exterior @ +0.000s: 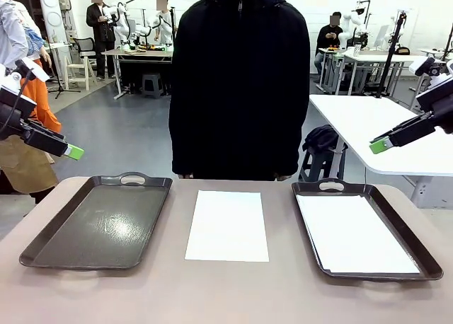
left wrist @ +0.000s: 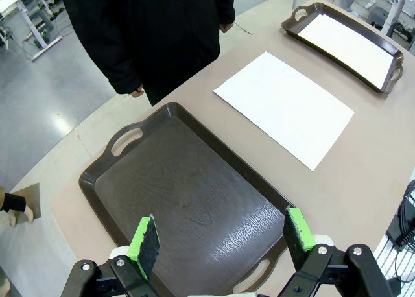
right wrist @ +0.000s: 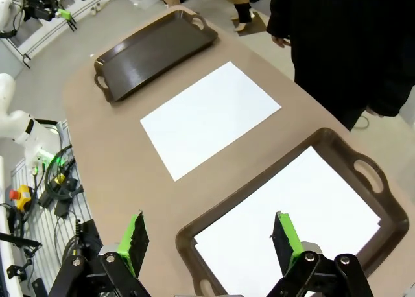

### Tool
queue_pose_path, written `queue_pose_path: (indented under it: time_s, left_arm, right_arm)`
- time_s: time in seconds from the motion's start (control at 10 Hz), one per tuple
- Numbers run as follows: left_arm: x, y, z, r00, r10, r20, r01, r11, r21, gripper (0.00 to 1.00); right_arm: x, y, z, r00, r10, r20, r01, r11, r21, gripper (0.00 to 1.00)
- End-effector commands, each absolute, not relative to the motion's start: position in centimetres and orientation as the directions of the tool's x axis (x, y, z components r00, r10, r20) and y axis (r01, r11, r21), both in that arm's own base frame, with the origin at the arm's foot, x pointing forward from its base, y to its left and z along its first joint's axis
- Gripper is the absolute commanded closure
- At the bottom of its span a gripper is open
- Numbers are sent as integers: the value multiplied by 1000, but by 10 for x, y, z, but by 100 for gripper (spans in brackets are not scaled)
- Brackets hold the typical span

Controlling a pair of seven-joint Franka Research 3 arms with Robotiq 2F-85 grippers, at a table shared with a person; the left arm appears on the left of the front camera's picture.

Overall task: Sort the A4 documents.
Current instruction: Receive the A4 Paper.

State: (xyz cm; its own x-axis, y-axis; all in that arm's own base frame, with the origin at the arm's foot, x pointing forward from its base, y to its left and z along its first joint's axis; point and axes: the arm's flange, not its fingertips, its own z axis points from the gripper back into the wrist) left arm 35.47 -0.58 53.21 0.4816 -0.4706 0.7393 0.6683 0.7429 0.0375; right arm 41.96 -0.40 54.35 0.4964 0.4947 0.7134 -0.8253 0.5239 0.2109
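You see one white A4 sheet [exterior: 227,226] lying flat on the table [exterior: 226,296] between two dark trays. Another sheet [exterior: 354,233] lies flat inside the right tray [exterior: 425,257].

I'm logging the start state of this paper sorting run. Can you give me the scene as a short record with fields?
table centre: one A4 sheet lying flat between the trays
left tray: dark grey, handled, holds nothing
right tray: dark grey, handled, holds white paper
left gripper: jaws open, above the left tray, holding nothing
right gripper: jaws open, above the right tray, holding nothing
person: standing at the far edge, dark coat
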Motion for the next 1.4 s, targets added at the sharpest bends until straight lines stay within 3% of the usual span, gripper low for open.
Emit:
queue_pose_path:
  time_s: [0.0, 1.3]
  left_arm:
    - [355, -5, 531, 481, -468, 742, 670, 742, 34, 0]
    - [355, -5, 531, 481, -468, 742, 670, 742, 34, 0]
  right_arm:
    - [419, -5, 544, 486, 492, 723, -832, 513, 210, 0]
    - [419, -5, 544, 486, 492, 723, -832, 513, 210, 0]
